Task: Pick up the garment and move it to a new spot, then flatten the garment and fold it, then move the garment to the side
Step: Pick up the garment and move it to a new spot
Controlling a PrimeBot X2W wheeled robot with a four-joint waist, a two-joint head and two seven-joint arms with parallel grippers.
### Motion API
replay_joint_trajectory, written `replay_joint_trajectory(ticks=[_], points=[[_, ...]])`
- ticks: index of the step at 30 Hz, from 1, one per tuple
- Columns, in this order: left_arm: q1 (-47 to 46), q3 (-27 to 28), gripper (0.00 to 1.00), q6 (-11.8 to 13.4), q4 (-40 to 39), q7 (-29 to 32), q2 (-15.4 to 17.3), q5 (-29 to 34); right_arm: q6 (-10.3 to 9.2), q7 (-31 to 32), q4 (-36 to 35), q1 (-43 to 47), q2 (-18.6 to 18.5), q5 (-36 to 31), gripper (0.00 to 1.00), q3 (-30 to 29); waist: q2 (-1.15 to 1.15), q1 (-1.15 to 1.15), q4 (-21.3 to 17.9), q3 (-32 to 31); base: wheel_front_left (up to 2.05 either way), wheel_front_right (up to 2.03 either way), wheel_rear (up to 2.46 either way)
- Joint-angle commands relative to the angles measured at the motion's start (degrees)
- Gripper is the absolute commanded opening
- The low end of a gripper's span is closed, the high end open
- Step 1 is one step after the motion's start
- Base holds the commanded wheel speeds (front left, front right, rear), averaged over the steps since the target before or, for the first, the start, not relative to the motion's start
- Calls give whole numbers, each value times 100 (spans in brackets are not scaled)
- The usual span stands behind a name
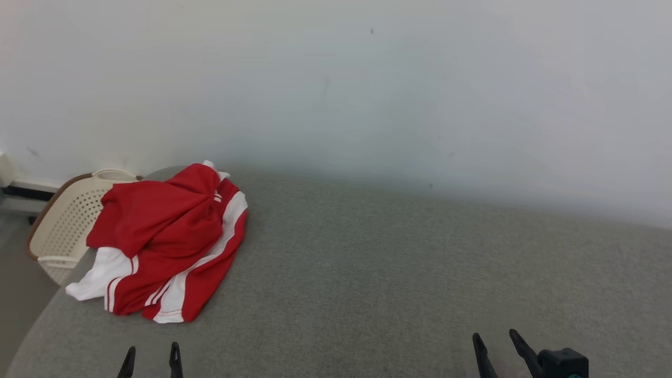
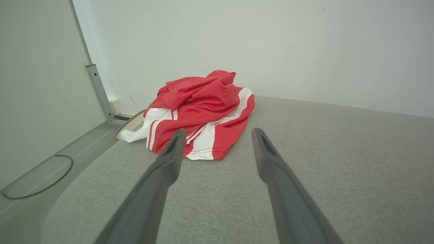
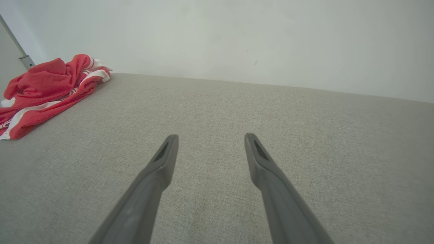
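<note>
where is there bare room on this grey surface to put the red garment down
Free: the grey surface right of the garment, out to the wall and down to the left gripper and right gripper. Crowded: the far left corner, garment beside basket.

Plain white wall (image 1: 367, 79) at back w/ a few small dark marks; soft, even light. Grey fabric surface (image 1: 394, 273) runs up to it. Cream perforated basket (image 1: 63, 226), brown rim, beside its left edge. Grey floor (image 1: 13, 304) below. Metal post (image 2: 98, 91) in left corner.

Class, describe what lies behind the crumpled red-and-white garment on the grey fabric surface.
A cream perforated plastic basket with a brown rim; the red-and-white garment hides its right side; contents unseen.
</note>
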Motion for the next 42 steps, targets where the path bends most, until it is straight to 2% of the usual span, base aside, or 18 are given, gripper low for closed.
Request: replay_joint_trajectory(ticks=[1,12,18,22,28,34,42], points=[[85,23,100,25,-67,32,51,5,-12,-69,37,-3,7,58,100,37,0,0,478,-47,0,0,0],[310,45,100,113,-429,222,184,-23,-12,-249,249,-94,7,188,100,162,0,0,1028,-3,0,0,0],[362,59,100,153,-569,302,197,-93,-12,-292,343,-151,6,195,100,215,0,0,1073,21,0,0,0],[247,16,100,4,-552,373,248,-185,-12,-300,360,-178,6,170,100,229,0,0,1039,49,0,0,0],[-757,-227,100,-273,106,671,221,-248,-12,-200,283,-188,6,52,100,249,0,0,922,187,0,0,0],[-1952,-363,100,-409,1032,1032,151,-337,-12,-15,114,-193,5,-73,100,353,0,0,613,416,0,0,0],[-3408,-347,100,-504,2371,1251,291,-396,-12,319,-358,-229,4,-378,100,421,0,0,71,948,0,0,0]])
